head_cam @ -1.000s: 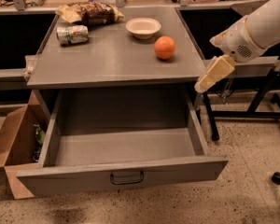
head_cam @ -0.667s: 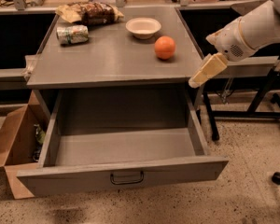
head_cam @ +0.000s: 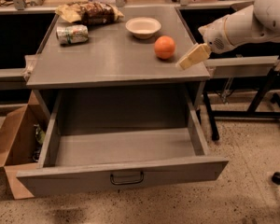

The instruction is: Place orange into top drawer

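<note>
- Gripper (head_cam: 193, 56): cream-coloured, at the end of the white arm (head_cam: 242, 24), which reaches in from the right. It hangs over the tabletop's front right corner, tilted down and to the left.
- Gripper state: can't tell whether it's apart or together; it grips nothing.
- Orange (head_cam: 164, 47): sits on the grey table (head_cam: 102, 59), right of centre, just left of the gripper, w/ a small gap between them. No contact seen.
- Drawer (head_cam: 186, 169): top drawer, pulled well out toward the camera directly under the tabletop. Grey floor bare inside; small dark handle (head_cam: 126, 178) at the centre of the front panel.
- Bowl (head_cam: 143, 27): white, shallow, upright, behind the orange and a bit to its left, near but apart from it.
- Can (head_cam: 72, 34): lies on its side at the table's rear left, well apart from the orange.
- Snack bag (head_cam: 89, 13): crumpled, dark w/ a yellowish end, along the back edge behind the can, left of the bowl.
- Box (head_cam: 14, 139): brown cardboard, open, on the floor (head_cam: 252, 171) at the left, against the drawer's left wall. Something green shows inside; can't tell what it is.
- Background: dark frames and black legs stand to the right of the table, under the arm.
</note>
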Controlling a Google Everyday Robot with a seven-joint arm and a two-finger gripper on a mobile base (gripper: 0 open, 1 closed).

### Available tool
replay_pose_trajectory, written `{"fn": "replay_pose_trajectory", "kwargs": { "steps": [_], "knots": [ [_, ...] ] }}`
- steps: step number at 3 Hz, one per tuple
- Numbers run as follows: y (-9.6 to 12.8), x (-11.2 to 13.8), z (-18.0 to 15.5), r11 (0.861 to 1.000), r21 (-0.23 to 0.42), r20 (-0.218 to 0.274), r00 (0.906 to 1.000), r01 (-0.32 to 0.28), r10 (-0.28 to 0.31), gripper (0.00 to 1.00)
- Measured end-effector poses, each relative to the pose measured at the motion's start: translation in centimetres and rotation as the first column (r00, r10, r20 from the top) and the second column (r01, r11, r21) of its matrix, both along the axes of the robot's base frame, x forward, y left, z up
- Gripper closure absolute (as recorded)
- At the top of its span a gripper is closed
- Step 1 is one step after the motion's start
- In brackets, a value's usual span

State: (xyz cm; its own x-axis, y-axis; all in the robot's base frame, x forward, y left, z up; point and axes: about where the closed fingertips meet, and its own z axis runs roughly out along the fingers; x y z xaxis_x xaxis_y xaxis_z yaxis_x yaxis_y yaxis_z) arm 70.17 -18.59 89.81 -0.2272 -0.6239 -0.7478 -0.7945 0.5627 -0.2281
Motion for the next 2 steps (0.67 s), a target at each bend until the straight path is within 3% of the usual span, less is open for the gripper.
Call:
{"fn": "replay_pose_trajectory", "kwargs": {
  "steps": [1, 2],
  "knots": [
    [0.0, 4.7, -1.7, 0.994, 0.091, 0.018, 0.9978, 0.062, -0.063, 0.00],
    [0.2, 6.7, -2.2, 0.987, 0.138, 0.027, 0.9957, 0.084, -0.089, 0.00]
  ]
}}
